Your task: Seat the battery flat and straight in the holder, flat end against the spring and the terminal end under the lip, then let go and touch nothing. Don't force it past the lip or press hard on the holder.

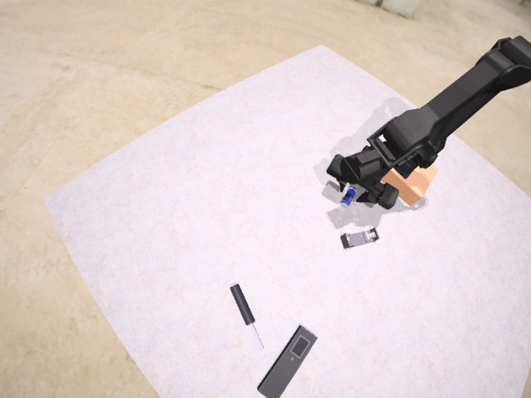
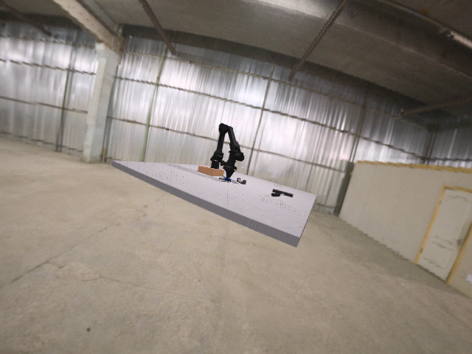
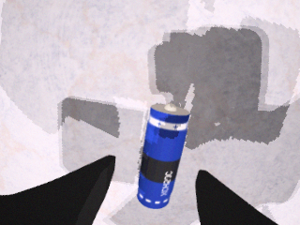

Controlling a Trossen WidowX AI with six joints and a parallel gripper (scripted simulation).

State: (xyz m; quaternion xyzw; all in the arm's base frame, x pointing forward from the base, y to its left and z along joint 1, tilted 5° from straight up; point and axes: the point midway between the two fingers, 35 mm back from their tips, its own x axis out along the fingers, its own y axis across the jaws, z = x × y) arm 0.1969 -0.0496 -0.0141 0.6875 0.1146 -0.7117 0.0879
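Blue battery (image 3: 161,156), label unreadable; open end effector (image 3: 153,202) straddling, apart.

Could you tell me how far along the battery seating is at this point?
Done: the open gripper is positioned over the battery, fingers either side, not touching. In hand: nothing; the battery lies on the table. Left: grasp it, carry it to the empty holder, seat it, release.
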